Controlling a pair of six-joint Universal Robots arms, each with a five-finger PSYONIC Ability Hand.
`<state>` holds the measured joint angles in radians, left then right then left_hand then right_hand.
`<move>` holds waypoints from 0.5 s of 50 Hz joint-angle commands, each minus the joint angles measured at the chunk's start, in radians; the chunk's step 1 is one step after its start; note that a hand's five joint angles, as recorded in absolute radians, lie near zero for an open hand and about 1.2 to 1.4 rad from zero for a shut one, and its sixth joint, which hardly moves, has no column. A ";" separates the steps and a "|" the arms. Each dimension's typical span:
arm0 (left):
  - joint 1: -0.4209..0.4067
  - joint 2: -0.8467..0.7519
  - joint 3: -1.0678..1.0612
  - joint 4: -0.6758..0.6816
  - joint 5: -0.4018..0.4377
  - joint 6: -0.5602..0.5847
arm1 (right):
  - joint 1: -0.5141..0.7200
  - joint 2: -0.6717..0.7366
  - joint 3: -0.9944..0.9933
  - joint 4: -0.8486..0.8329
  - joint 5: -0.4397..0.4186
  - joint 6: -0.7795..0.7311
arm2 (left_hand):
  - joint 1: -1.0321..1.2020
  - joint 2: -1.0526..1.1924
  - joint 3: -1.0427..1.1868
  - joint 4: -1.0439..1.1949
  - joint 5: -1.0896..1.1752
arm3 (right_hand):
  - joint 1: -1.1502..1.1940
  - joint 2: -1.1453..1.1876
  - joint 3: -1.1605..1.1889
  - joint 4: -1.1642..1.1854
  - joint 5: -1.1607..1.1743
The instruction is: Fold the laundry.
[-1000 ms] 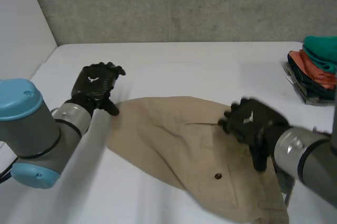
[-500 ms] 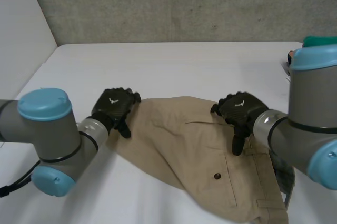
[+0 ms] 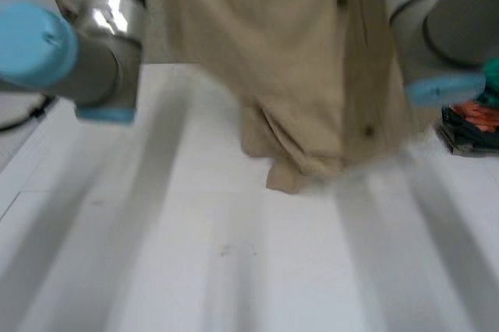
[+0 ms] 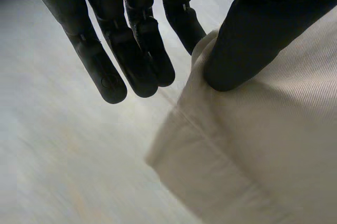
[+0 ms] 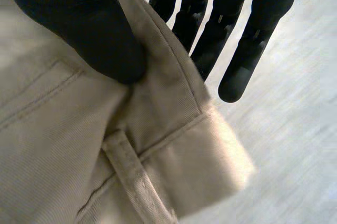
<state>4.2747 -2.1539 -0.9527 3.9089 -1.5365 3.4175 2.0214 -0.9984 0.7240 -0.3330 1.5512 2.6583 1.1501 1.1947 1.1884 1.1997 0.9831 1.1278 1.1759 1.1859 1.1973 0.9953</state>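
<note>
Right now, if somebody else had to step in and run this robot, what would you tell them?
Left hand: thumb and fingers pinch an edge of the beige trousers.
Right hand: pinches the waistband beside a belt loop.
The trousers hang between the raised arms, their lower end touching the table. A pile of clothes sits on the robot's right.
Done: trousers held up. Left: every fold.

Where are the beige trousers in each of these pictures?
Head view: the beige cloth trousers hang in the middle, from the upper edge down toward the white table.
Left wrist view: the trousers spread beside the left hand, with one edge pinched under its thumb.
Right wrist view: the waistband end is pinched under the thumb of the right hand.
Shared landmark: the white table, seen below the cloth in every view.
</note>
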 commanded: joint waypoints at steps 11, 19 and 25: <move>0.014 0.103 -0.312 -0.043 -0.019 -0.092 | 0.002 0.046 0.116 0.011 -0.023 0.005 | 0.246 0.202 0.208 0.197 0.239 | 0.269 0.220 0.210 0.199 0.226; -0.004 0.155 -0.602 -0.230 -0.011 -0.066 | -0.010 0.076 0.385 0.300 -0.049 -0.008 | 0.246 0.202 0.208 0.197 0.239 | 0.269 0.220 0.210 0.199 0.226; -0.044 0.251 -0.819 -0.400 -0.011 0.037 | -0.015 0.061 0.541 0.483 -0.115 -0.072 | 0.246 0.202 0.208 0.197 0.239 | 0.269 0.220 0.210 0.199 0.226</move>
<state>4.2668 -1.9906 -1.5834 3.6627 -1.5481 3.3645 2.0125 -0.9233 1.1207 -0.0220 1.4930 2.6421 1.1500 1.1974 1.1932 1.2002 0.9938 1.1282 1.1759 1.1890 1.1979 1.0081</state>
